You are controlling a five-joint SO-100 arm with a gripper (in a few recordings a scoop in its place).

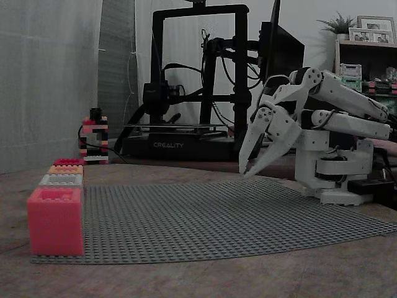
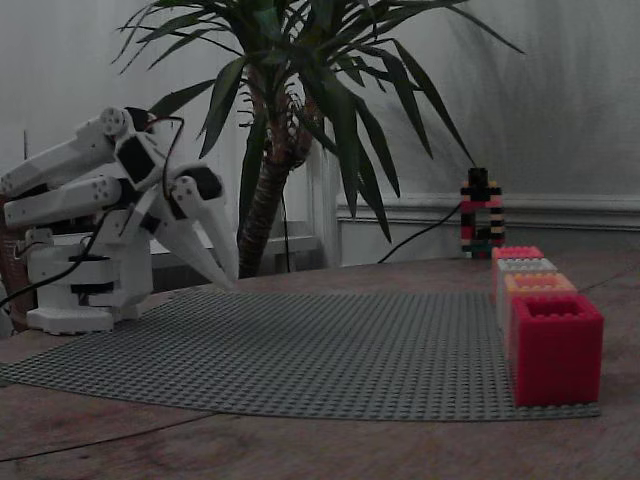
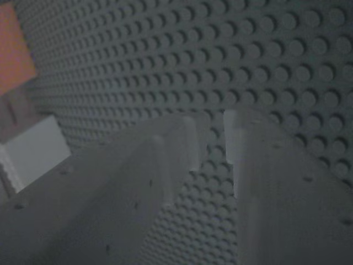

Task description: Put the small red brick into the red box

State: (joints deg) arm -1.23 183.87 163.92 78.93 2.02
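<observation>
A red box (image 1: pixel 56 220) (image 2: pixel 555 345), open at the top, stands at the near corner of the grey studded baseplate (image 1: pixel 205 217) (image 2: pixel 330 350). My white gripper (image 1: pixel 247 172) (image 2: pixel 228 282) hangs just above the far side of the plate, tips pointing down, far from the box. In the wrist view the gripper (image 3: pixel 210 146) is open by a narrow gap; only baseplate studs (image 3: pixel 248 66) show between the fingers.
Behind the red box stand a white box (image 1: pixel 61 180) (image 2: pixel 525 266), an orange box (image 1: pixel 65 169) (image 2: pixel 540 284) and another red one (image 1: pixel 68 162) (image 2: pixel 518 253). A brick tower (image 1: pixel 94 138) (image 2: pixel 481 215) stands off the plate, as do a 3D printer (image 1: pixel 192 81) and a plant (image 2: pixel 290 100).
</observation>
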